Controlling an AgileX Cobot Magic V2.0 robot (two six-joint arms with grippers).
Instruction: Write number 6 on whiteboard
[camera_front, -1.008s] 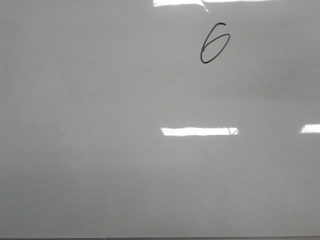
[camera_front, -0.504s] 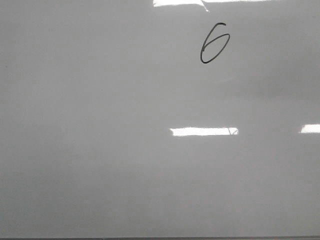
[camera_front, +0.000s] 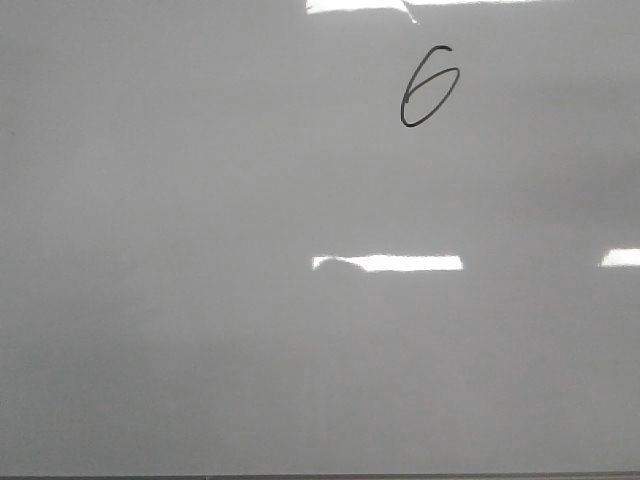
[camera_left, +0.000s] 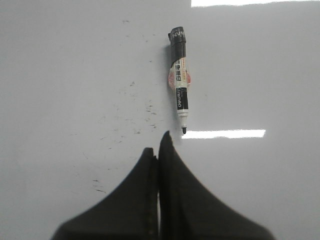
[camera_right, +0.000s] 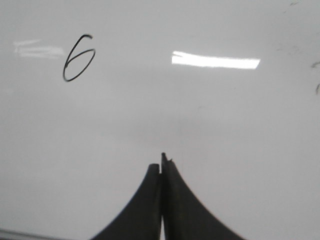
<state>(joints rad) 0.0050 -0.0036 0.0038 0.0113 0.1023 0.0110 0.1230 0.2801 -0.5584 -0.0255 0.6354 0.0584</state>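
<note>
Because the number 6 (camera_front: 430, 88) already stood at the whiteboard's (camera_front: 200, 350) upper right, the marker (camera_left: 179, 80) lay released, uncapped, while the left gripper (camera_left: 158, 150) and the right gripper (camera_right: 162, 167) hung pressed together, empty.

From my front view, the number 6 (camera_front: 429, 87) sits on the whiteboard (camera_front: 200, 300) toward one o'clock, far from the board's near edge. My left wrist view shows a marker (camera_left: 179, 80) lying flat on the board, its tip toward my left gripper (camera_left: 158, 150), just apart from the fingertips.
</note>
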